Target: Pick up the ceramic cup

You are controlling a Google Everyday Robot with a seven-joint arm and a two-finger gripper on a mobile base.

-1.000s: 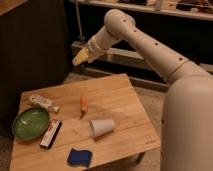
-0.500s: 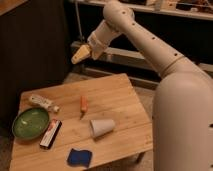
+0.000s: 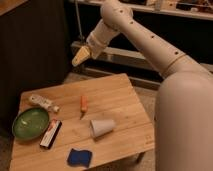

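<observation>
Indoor robot test space, of the lab or workshop kind. Bulky white jointed robot arm (image 3: 150, 45), dotted with dark holes, filling the right of the camera view. Yellowish two-finger pincer (image 3: 80, 57) hanging in the air beyond the far edge of a low pale wooden worktop (image 3: 117, 92), touching nothing. Behind it, a dark wall panel (image 3: 35, 45) and long metal shelf rails (image 3: 125, 54). Speckled grey hard floor (image 3: 146, 100) underneath. Odd mix of small things scattered over the planks: round green bowl (image 3: 30, 123), small white tapered ceramic cup (image 3: 102, 127) lying on its side, white tube-shaped bottle (image 3: 42, 103), orange-handled tool (image 3: 83, 105), crumpled blue cloth (image 3: 79, 157), flat black-and-red packet (image 3: 50, 133).
</observation>
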